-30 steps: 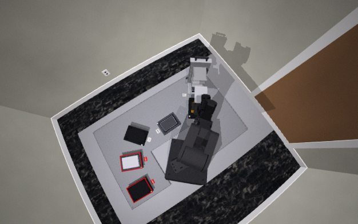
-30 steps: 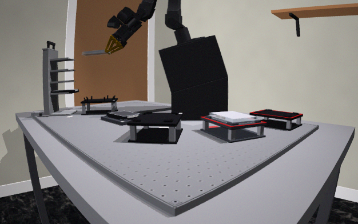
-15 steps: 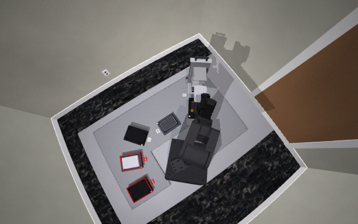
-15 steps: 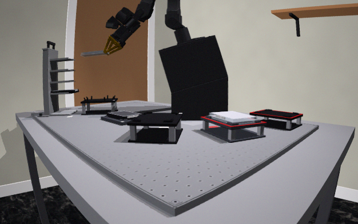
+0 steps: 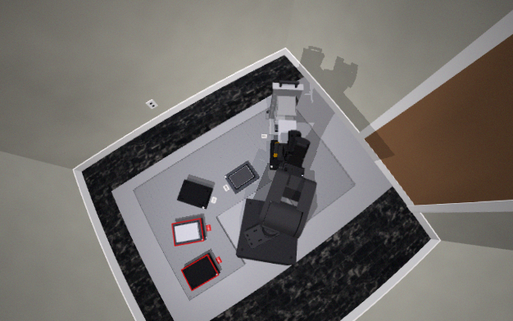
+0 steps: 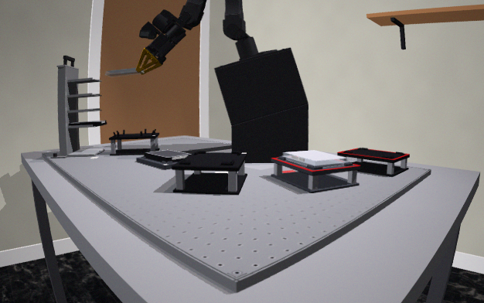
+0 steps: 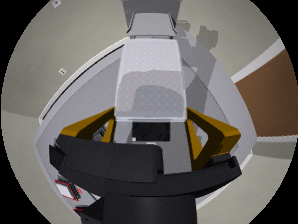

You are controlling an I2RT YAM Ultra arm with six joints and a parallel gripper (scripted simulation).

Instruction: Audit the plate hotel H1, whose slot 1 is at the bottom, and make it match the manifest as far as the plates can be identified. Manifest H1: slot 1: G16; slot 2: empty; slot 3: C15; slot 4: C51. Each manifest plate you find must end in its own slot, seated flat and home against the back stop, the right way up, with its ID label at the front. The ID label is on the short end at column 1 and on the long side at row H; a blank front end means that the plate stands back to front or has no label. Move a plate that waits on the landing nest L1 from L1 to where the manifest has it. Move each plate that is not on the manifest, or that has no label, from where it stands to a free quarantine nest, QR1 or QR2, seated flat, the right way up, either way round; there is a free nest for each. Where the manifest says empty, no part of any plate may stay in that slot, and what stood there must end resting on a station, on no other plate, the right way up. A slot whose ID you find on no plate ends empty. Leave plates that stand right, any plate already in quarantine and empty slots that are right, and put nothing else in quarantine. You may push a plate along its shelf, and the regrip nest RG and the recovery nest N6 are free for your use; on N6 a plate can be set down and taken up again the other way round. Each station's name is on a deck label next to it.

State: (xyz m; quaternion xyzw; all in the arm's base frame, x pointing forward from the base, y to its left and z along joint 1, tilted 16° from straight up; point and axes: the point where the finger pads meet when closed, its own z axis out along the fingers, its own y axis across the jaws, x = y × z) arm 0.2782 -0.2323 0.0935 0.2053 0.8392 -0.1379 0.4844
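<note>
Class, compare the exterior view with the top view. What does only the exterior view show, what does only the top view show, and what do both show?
Only the exterior view: the plate hotel's shelves side-on, a dark plate on the lowest, and a grey plate edge-on in the gripper, held in the air. Only the top view: small deck labels beside the nests. Both: a white plate on one red-rimmed nest.

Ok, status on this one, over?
Gripper clamped on pale grey flat plate, held level. Plate short of the grey four-shelf plate hotel, above its top shelf. Nothing between them.
</note>
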